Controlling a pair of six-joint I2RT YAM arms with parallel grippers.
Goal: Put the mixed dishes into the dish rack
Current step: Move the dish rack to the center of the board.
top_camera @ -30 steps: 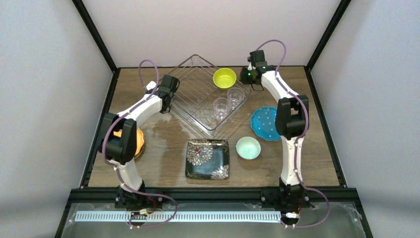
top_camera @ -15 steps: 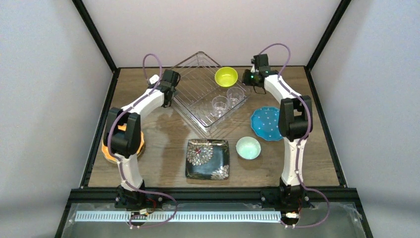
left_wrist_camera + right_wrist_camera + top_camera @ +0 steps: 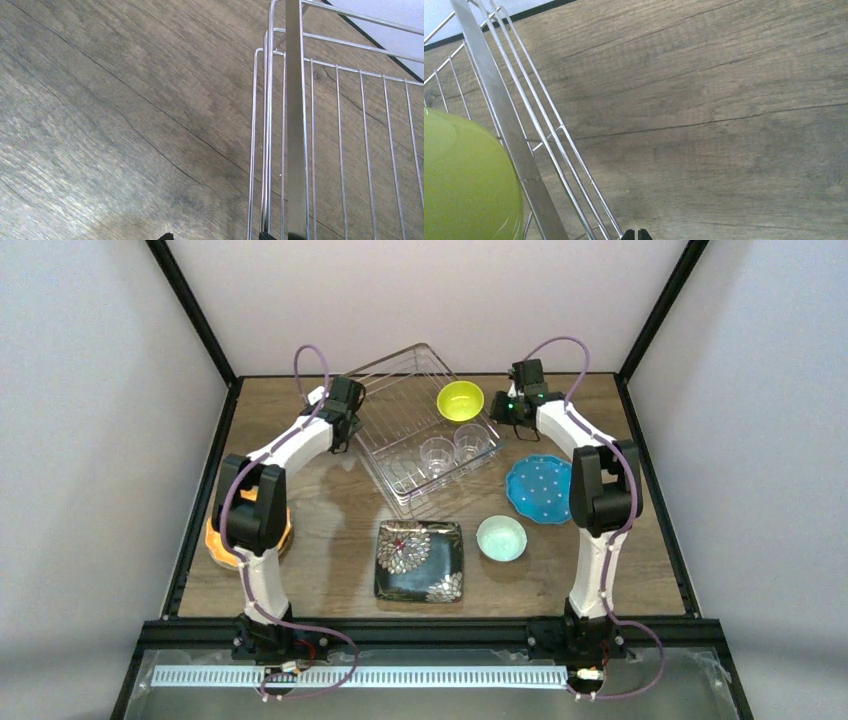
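On the far half of the wooden surface [image 3: 330, 505] sits the dish rack [image 3: 395, 420], turned at a slant. A yellow-green bowl [image 3: 460, 400] lies in its far right corner. Two clear glass cups [image 3: 453, 448] stand side by side in the rack, close to its near edge.

The left gripper [image 3: 215, 236] is at the left side of the rack. Its two tips are spread apart, with bare wood between them. The edge wires of the rack run down just beside one tip. I cannot tell if they touch.

The right gripper [image 3: 636, 234] is at the right corner of the rack, near the yellow-green bowl. Its tips are pressed together and pinch nothing. The rack wires end just beside them.

Other dishes lie on the surface outside the rack. A blue plate with white dots [image 3: 538, 490] is on the right, beside the right arm. A small mint bowl [image 3: 501, 538] sits nearer the front. Just beside it lies a black square plate with flowers [image 3: 419, 560]. An orange plate [image 3: 215, 540] peeks out from under the left arm.
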